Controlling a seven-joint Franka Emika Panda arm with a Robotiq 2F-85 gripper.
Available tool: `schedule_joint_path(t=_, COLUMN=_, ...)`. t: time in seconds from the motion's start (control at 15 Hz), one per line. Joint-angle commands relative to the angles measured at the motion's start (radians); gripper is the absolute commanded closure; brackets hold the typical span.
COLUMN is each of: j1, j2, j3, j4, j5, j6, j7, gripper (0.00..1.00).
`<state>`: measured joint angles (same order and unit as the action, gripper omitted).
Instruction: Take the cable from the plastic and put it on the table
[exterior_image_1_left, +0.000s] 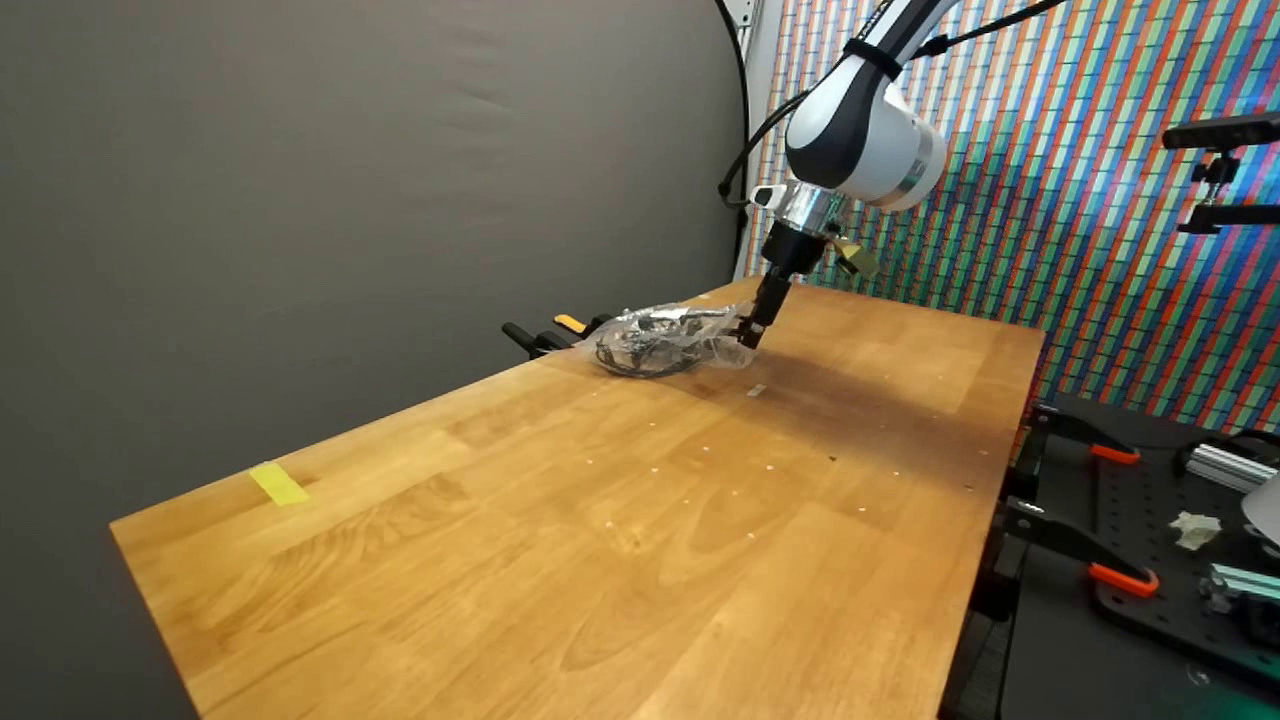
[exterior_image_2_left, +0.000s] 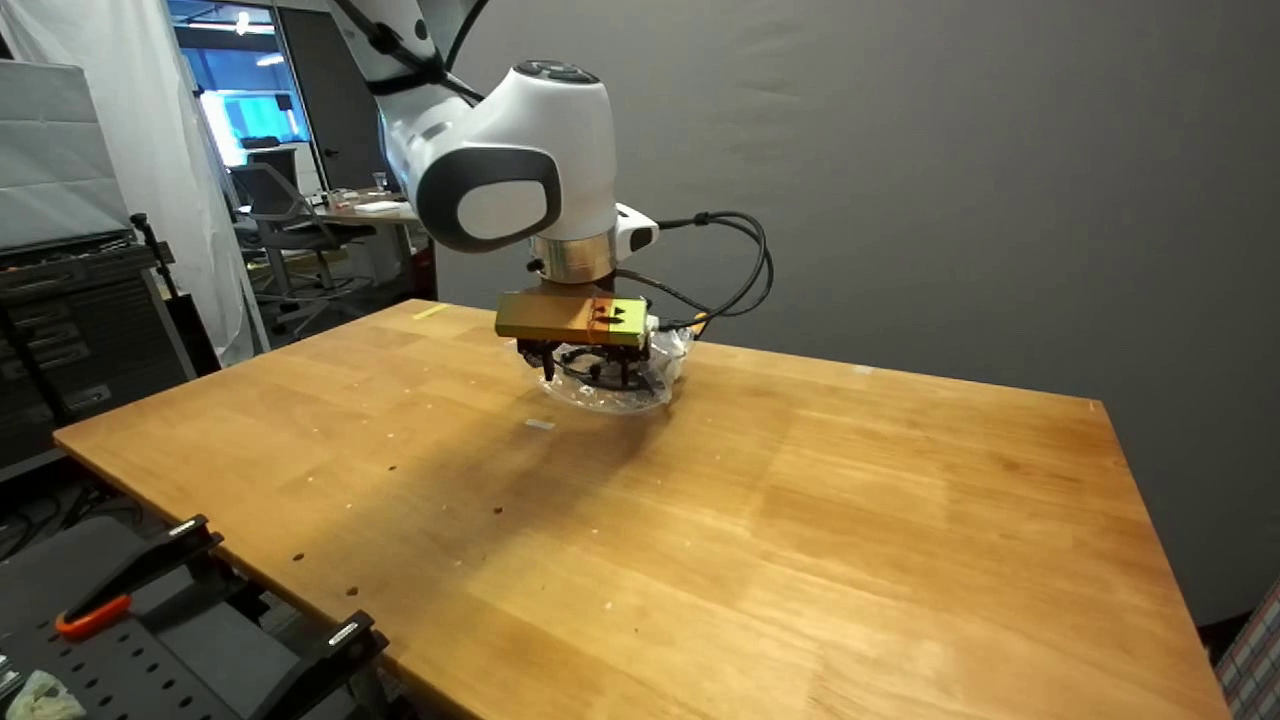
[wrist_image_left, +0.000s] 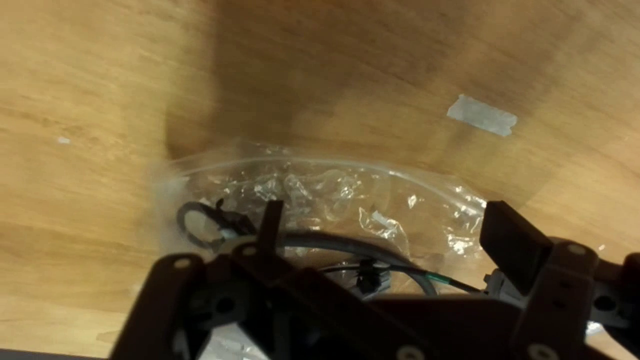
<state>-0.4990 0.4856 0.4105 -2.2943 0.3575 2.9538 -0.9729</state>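
The gripper (exterior_image_1_left: 750, 335) there has its fingers (wrist_image_left: 515, 245) parted, the plastic bag (exterior_image_1_left: 672, 342) at its nine o'clock in an exterior view, cable (wrist_image_left: 345, 243) inside.

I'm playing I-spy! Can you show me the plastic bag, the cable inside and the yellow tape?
Clear plastic bag (wrist_image_left: 345, 187), wrist view: bare crinkled film.
Dark cable (wrist_image_left: 345, 243), wrist view: thick curved stretch.
Yellow tape (exterior_image_1_left: 279, 483), in an exterior view: strip's middle.

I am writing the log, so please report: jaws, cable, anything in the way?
Jaws open, nothing gripped. Cable inside clear plastic bag. Likely in the way: bag itself.
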Motion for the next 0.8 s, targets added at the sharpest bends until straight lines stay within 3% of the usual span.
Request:
schedule_joint_path(t=0.0, j1=-0.075, j2=0.041, j3=0.077, j4=0.046, j5=0.003, j6=0.040, j7=-0.058, gripper=0.00)
schedule_joint_path(t=0.47, j1=-0.113, j2=0.011, j3=0.109, j4=0.028, j5=-0.022, j6=0.034, j7=-0.059, gripper=0.00)
schedule_joint_path(t=0.73, j1=-0.069, j2=-0.009, j3=0.048, j4=0.015, j5=-0.055, j6=0.027, j7=-0.010, gripper=0.00)
